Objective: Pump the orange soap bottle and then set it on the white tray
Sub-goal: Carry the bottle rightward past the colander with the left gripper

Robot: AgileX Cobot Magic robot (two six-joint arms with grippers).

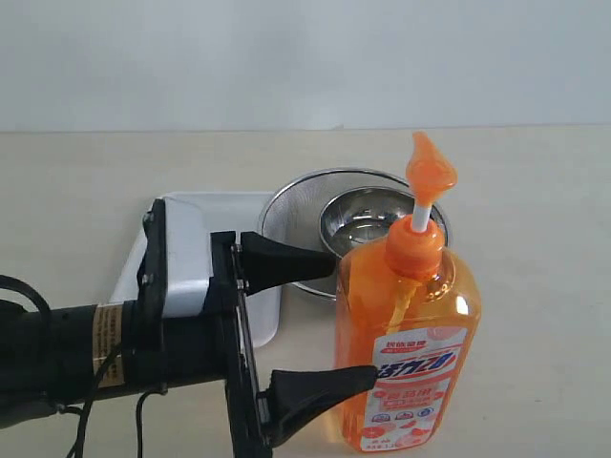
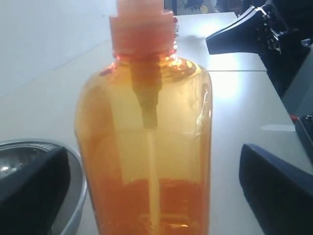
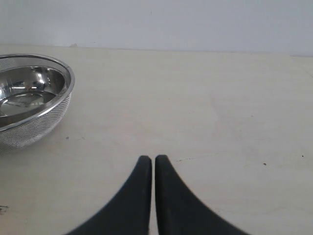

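While left gripper (image 1: 354, 317) gapes around orange soap bottle (image 1: 409, 355), right gripper (image 3: 153, 159) clamped empty, white tray (image 1: 225, 203) at ten o'clock.

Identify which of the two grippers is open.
The left gripper: its fingers stand wide apart, one on each side of the bottle. The right gripper has its fingers pressed together.
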